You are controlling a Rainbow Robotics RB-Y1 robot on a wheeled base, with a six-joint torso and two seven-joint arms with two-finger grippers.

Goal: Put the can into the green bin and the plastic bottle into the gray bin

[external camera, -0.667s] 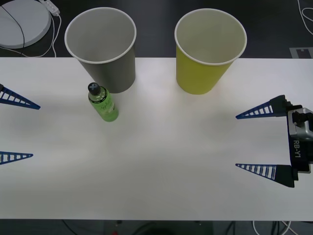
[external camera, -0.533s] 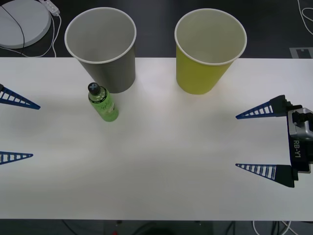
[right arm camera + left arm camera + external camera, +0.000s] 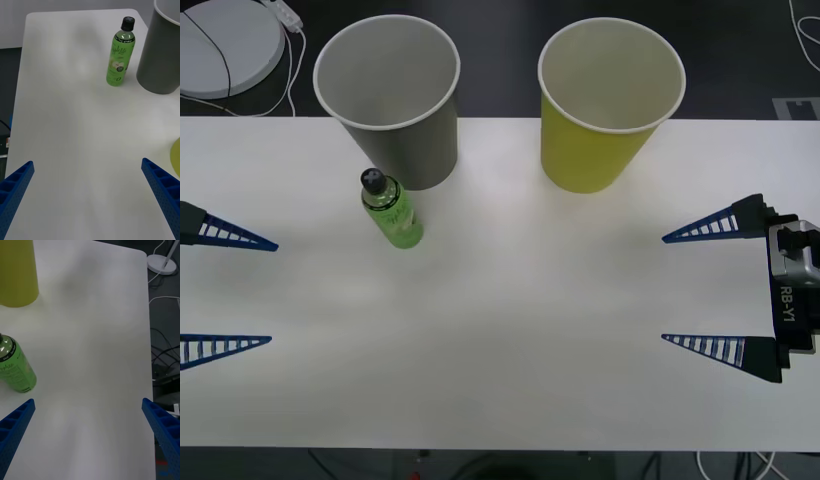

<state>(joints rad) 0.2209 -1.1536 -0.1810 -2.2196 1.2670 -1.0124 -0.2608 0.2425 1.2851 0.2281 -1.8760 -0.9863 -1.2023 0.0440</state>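
White table point(image 3: 510, 330), front view, items far to near:

- Gray bin point(image 3: 392, 100): lg tapered gray paper cup, upright, far left of centre, white inside, rolled white rim. Nothing seen inside.
- Green bin point(image 3: 605, 105): same-size yellow-green paper cup, upright, far right of centre, well apart from the gray one. Interior looks bare.
- Plastic bottle point(image 3: 390, 208): small clear bottle w/ bright green liquid, black screw cap, green label. Stands upright on the table just near of the gray bin; whether they touch, cannot tell. In the right wrist view the bottle point(image 3: 120, 52) stands just beside the gray bin's wall point(image 3: 159, 56) w/ a thin gap, label text legible but small (poss. "Apple Lite").
- Left gripper point(image 3: 225, 290): at the table's left edge, blue ribbed fingers spread wide, holding nothing. Near and left of the bottle, well apart from it. Bare tabletop between gripper and bottle. In the left wrist view the bottle point(image 3: 15, 367) sits off to one side of the gap between the fingers, green bin point(image 3: 17, 272) beyond.
- Right gripper point(image 3: 705, 290): at the table's right edge, fingers spread wide, nothing held. Gray wrist block marked RB-Y1 behind it. Green bin is far and left of it.

Off table:
- Round white disc point(image 3: 225, 45) w/ cables, on the dark floor, far left corner.
- Loose cables on the floor at far right.
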